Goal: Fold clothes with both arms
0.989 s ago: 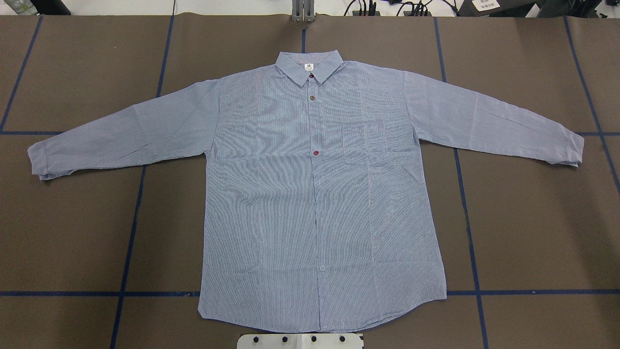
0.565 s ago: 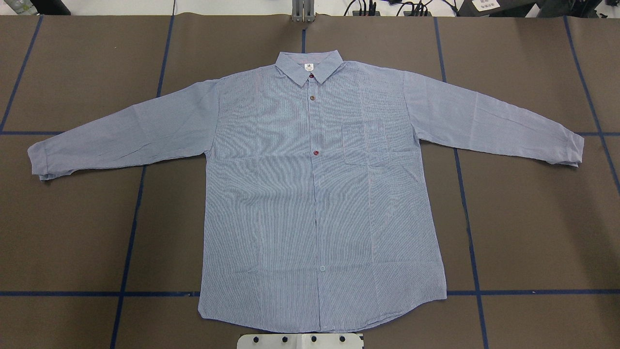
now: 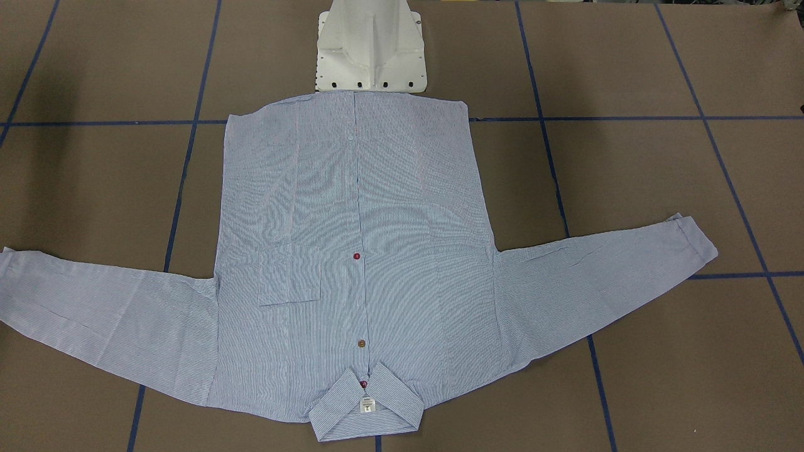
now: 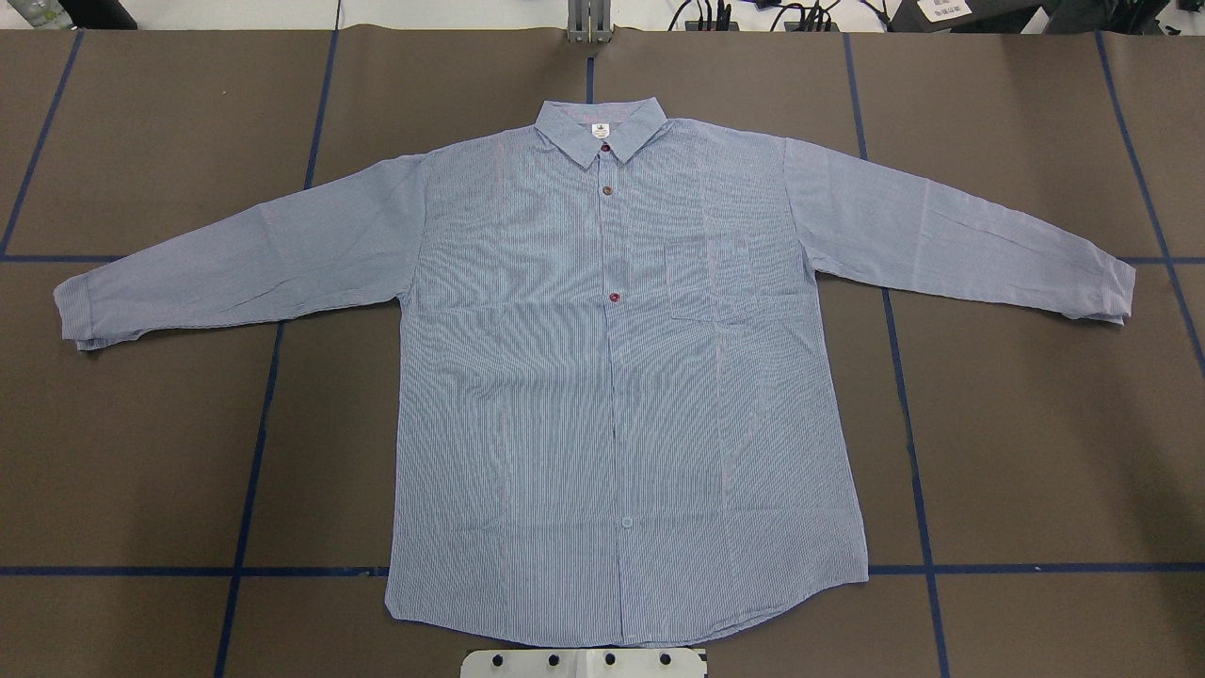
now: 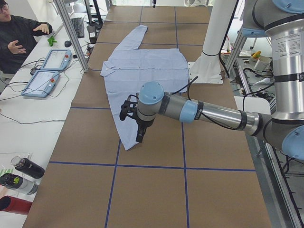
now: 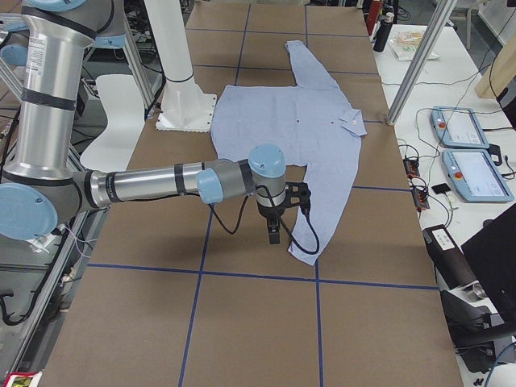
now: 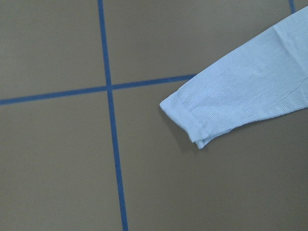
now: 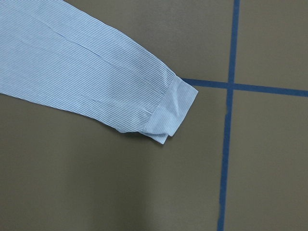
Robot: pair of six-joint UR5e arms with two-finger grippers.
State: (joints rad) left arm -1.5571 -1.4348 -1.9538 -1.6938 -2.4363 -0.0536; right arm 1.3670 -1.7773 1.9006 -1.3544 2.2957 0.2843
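Since the big flat table (image 4: 141, 452) fills every view, it goes first: matte brown covering, crossed by thin blue tape lines (image 4: 249, 471) in a grid; on it lies the light blue-and-white finely striped long-sleeved button-up shirt (image 4: 565, 395), front up, spread flat in the table's middle, collar at the far edge and hem toward the robot, thin woven cloth with faint creases; the hem's edge lies just beside the white pedestal base (image 3: 370, 56), a tapered block with a bolted foot plate.

Left arm (image 5: 213, 113): silver-grey metal tube, light blue joint caps, black cable, reaching out low over the table; right arm (image 6: 145, 184): same build, same pose at the other end.

Both sleeves spread wide and slope slightly toward the robot; left sleeve (image 4: 235, 259) smooth, right sleeve (image 4: 951, 240) lightly wrinkled; left cuff (image 7: 187, 115) lies beside a tape crossing, its corner doubled over; right cuff (image 8: 173, 108) crumpled at the edge, touching a tape line.

Left gripper (image 5: 138, 138): black, pointing down, near the left cuff; side view only, cannot tell how wide the jaws stand; right gripper (image 6: 274, 236): black, pointing down, near the right cuff; jaw width likewise cannot be told.

Square chest pocket (image 4: 706, 278) right of the placket; pointed collar (image 4: 565, 127) folded flat; dark red round button (image 4: 614, 298) mid-placket; small white neck label (image 4: 601, 130) inside the collar.
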